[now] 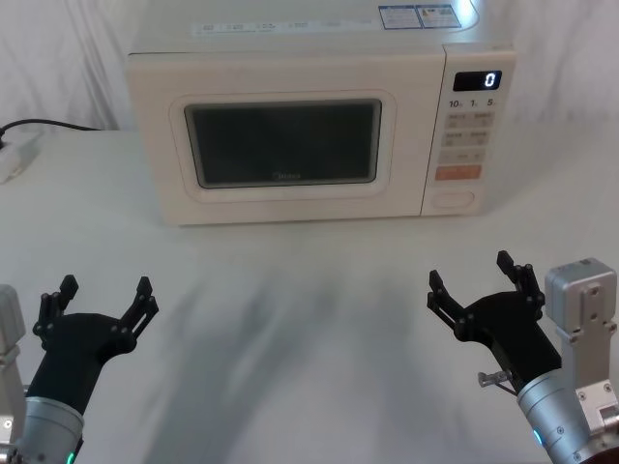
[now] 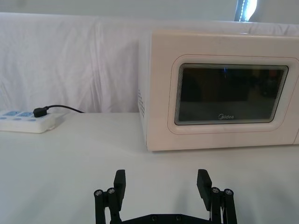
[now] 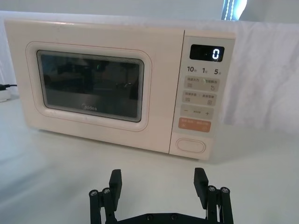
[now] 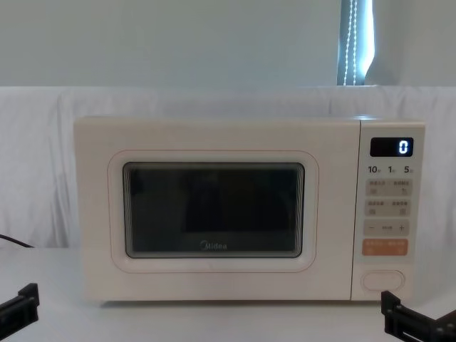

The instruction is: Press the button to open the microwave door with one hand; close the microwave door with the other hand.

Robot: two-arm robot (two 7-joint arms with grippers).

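The cream microwave (image 1: 290, 39) (image 4: 92, 214) stands at the back of the white table, its display reading 0. Its door (image 1: 280, 140) (image 2: 224, 93) (image 3: 93, 84) (image 4: 214, 210) is closed flush, with a dark window. The pill-shaped button (image 1: 455, 199) (image 3: 190, 145) (image 4: 382, 280) sits at the bottom of the control strip, below the orange key. My left gripper (image 1: 104, 298) (image 2: 161, 184) hovers open near the front left, well short of the door. My right gripper (image 1: 472, 275) (image 3: 158, 182) is open near the front right, roughly in line with the button, with a stretch of table between.
A white power strip (image 2: 28, 122) with a black plug and cable (image 1: 48, 126) lies at the far left of the table. White cloth hangs behind the microwave. Bare tabletop (image 1: 290, 309) spreads between the grippers and the oven.
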